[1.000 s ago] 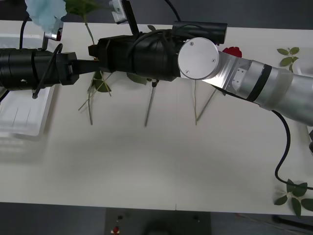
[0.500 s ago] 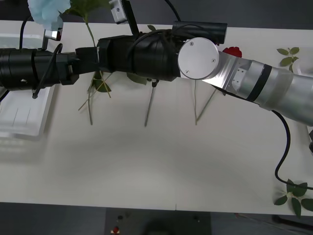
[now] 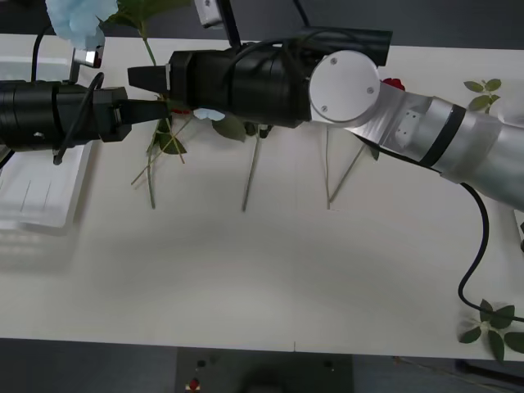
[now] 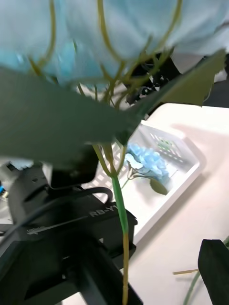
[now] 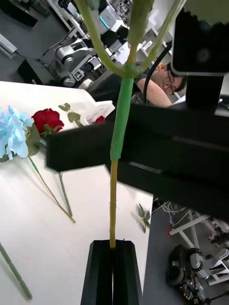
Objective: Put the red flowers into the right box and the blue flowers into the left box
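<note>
White tabletop [image 3: 270,270] spans the front view, with both arms reaching across its far half.

Left gripper [image 5: 113,248]: the two black fingers [image 5: 100,271] are pressed together on a thin flower stem [image 5: 117,143]. In the front view this gripper [image 3: 160,107] sits at the table's far left, just beside the left box [image 3: 33,196]. The stem rises upright from it to a blue flower [image 3: 78,20] held high above the table's far edge.

Right gripper [image 3: 147,76]: it lies just beside the left gripper, its arm crossing over from the right. One black finger [image 4: 217,267] shows at the corner of the right wrist view; the fingers are wide apart.

Left box [image 4: 176,152]: a second blue flower [image 4: 148,162] lies inside it.

On the table behind the right arm, another blue flower [image 5: 14,133] and a red flower [image 5: 47,119] lie side by side, stems pointing toward the robot. Loose green leaf sprigs [image 3: 491,323] lie near the right edge.
</note>
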